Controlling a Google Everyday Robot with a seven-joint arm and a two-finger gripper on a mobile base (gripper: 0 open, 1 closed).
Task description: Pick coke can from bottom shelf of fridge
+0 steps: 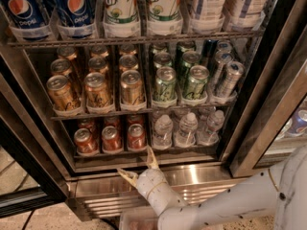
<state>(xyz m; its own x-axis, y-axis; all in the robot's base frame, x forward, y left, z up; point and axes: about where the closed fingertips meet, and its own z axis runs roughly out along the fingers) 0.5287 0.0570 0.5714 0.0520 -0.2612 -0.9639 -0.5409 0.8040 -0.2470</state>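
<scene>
Steel framing and dark wire racks fill my view of the fridge. The coke can closest to my tool stands upright at the front of the bottom shelf, just above the tool and clear of its upper fingertip. Two more red cans stand in the lanes up and to the left of the tool. Clear water bottles stand up and to its right on the same shelf.

My tool hangs in front of the steel sill under that shelf, its two fingers splayed wide with nothing between them. The ribbed base grille lies just below and to its left. Higher above the tool are gold cans and green cans, with Pepsi cans on the top rack.
</scene>
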